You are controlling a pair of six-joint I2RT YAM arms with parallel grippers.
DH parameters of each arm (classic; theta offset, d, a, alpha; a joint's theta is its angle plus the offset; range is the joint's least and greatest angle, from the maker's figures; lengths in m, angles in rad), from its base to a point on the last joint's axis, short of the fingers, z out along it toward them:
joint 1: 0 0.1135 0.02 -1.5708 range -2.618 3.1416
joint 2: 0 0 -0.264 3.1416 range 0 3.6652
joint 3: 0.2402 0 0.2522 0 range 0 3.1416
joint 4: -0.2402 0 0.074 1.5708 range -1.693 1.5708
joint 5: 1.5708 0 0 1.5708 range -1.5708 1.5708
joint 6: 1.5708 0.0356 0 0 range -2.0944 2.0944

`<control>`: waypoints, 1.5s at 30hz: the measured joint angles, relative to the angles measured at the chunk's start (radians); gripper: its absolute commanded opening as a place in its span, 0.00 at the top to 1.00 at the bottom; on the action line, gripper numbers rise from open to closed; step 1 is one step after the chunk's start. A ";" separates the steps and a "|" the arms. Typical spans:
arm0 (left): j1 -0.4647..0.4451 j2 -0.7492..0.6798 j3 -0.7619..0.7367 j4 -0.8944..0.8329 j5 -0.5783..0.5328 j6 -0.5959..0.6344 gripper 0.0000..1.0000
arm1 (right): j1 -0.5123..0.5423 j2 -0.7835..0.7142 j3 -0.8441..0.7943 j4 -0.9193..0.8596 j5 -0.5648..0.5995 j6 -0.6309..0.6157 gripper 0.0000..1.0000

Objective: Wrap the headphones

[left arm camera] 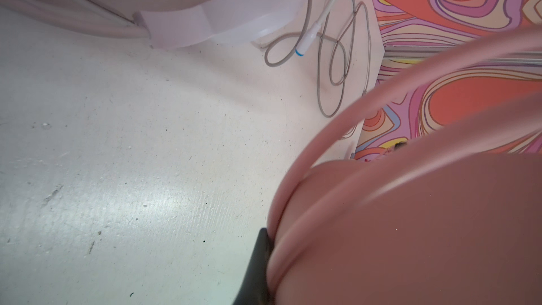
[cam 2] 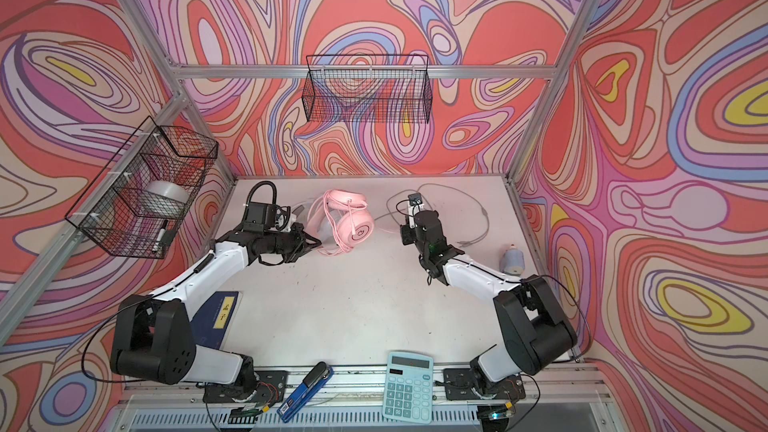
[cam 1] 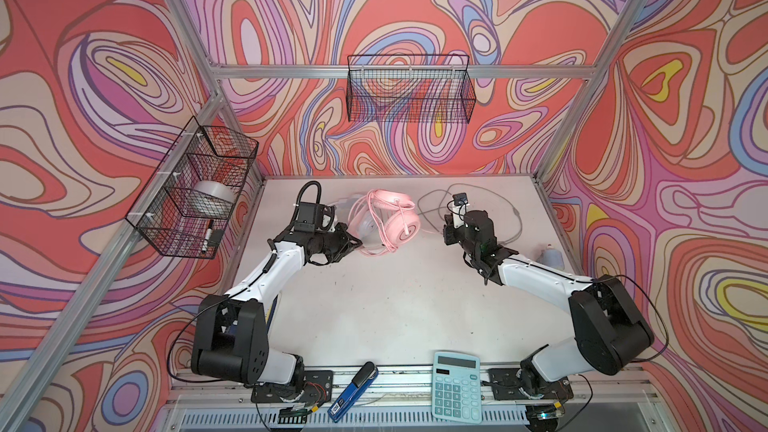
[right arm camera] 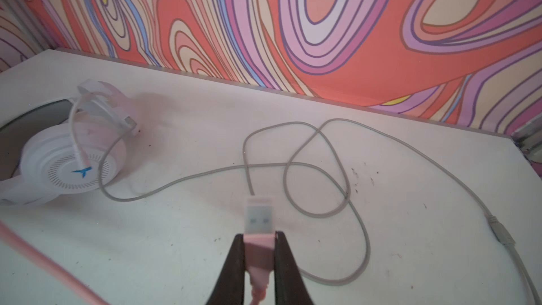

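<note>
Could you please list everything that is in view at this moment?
pink headphones: 1, pink, far middle of table
white headphones: 1, white, beside the pink pair
grey cord: 1, grey, loose, table's far right
USB plug: 1, pink, in the right gripper
wire baskets: 2, black, back wall and left wall
tape roll: 1, pale, left-wall basket
marker: 1, black and white, left-wall basket
stapler: 1, blue, near edge
calculator: 1, teal, near edge
book: 1, dark blue, under left arm
small container: 1, grey, table's right edge
left gripper: 1, black, shut on pink headphones
right gripper: 1, black, shut on USB plug
</note>
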 measured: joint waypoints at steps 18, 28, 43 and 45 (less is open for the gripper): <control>-0.004 0.065 0.090 -0.077 -0.147 -0.098 1.00 | 0.196 -0.218 -0.151 0.097 -0.180 -0.196 1.00; -0.032 0.094 0.150 -0.166 -0.227 -0.087 1.00 | 0.255 -0.261 -0.085 -0.044 -0.330 -0.262 1.00; -0.093 0.142 0.249 -0.281 -0.318 -0.031 1.00 | 0.284 -0.202 0.120 -0.189 -0.507 -0.241 1.00; -0.100 0.148 0.259 -0.296 -0.328 -0.023 1.00 | 0.284 -0.186 0.150 -0.208 -0.512 -0.224 1.00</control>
